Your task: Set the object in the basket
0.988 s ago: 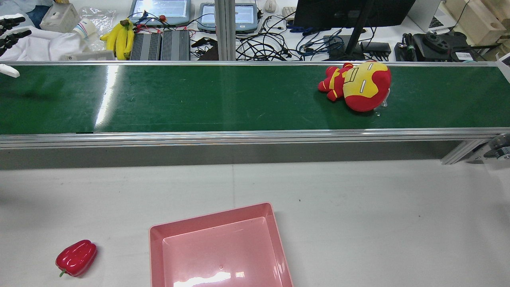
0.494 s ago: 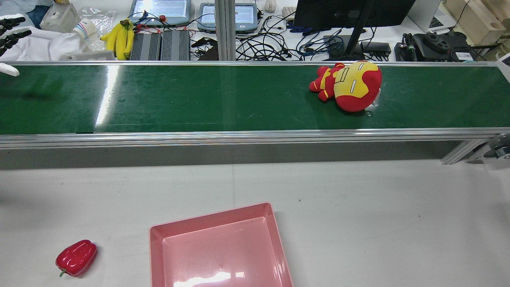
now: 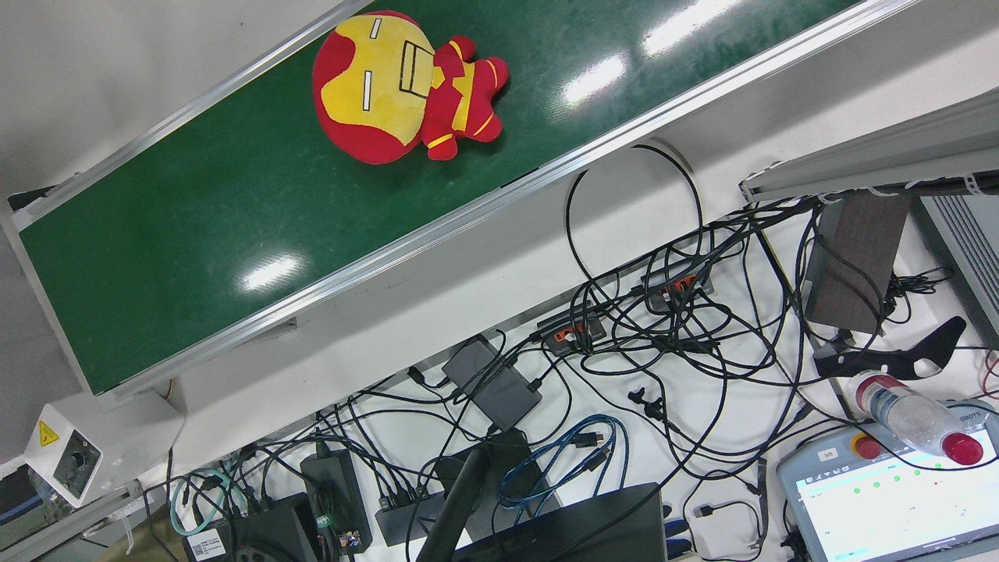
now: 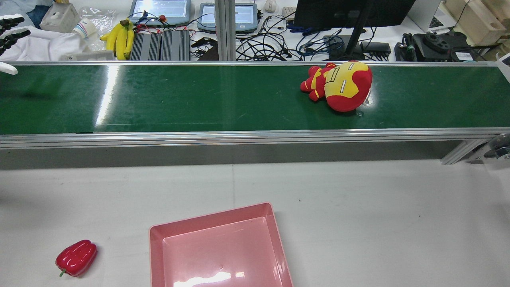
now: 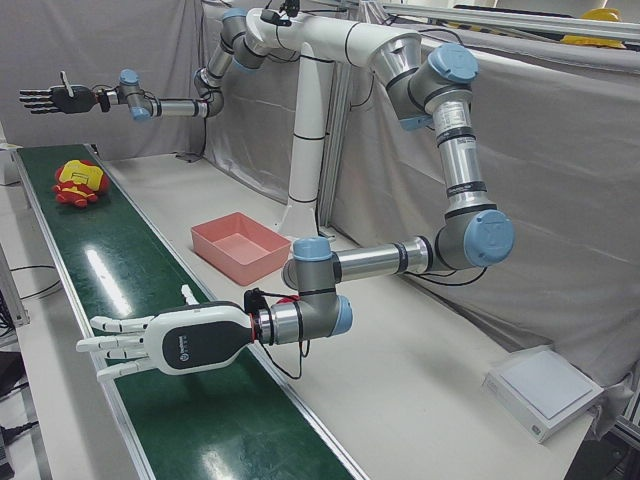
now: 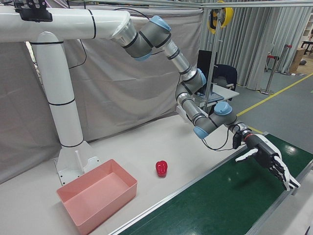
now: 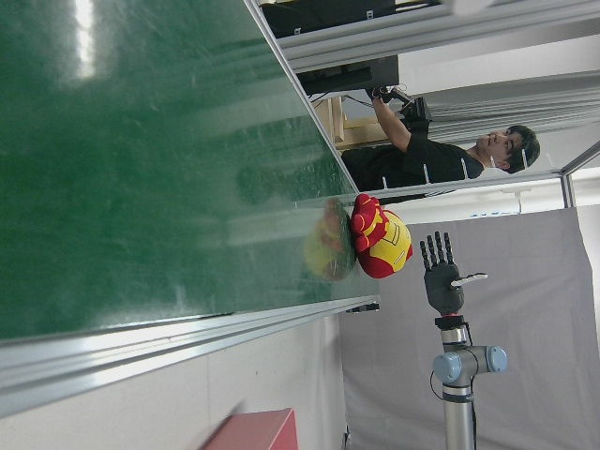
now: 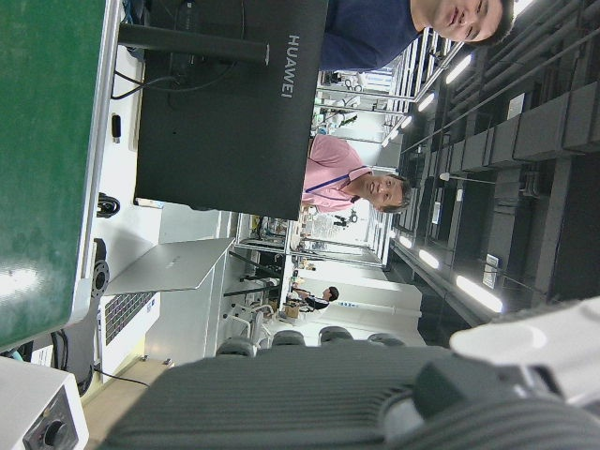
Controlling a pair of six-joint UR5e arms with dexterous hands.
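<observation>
Nearest you, the pink basket [image 4: 221, 247] sits on the tabletop [image 4: 358, 207] with a red pepper [image 4: 76, 258] beside it. Your left hand [image 5: 150, 340] hovers over the green belt [image 4: 199, 99], fingers spread, holding nothing. The plush toy [image 4: 342, 85] lies on the belt, far edge. Your right hand [image 5: 50, 98] hangs spread and empty.

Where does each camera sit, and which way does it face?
Front view: overhead, looking down on plush toy on green belt; no arm.
Rear view: high behind, facing forward over pink basket and belt; left hand at edge.
Left-front view: front corner, along belt; left hand near, right hand far.
Right-front view: opposite corner; left hand over belt, red pepper.
Left hand view: along belt toward toy, right hand.
Right hand view: past belt to monitor; own hand blurred.
Front and rear share the toy.
</observation>
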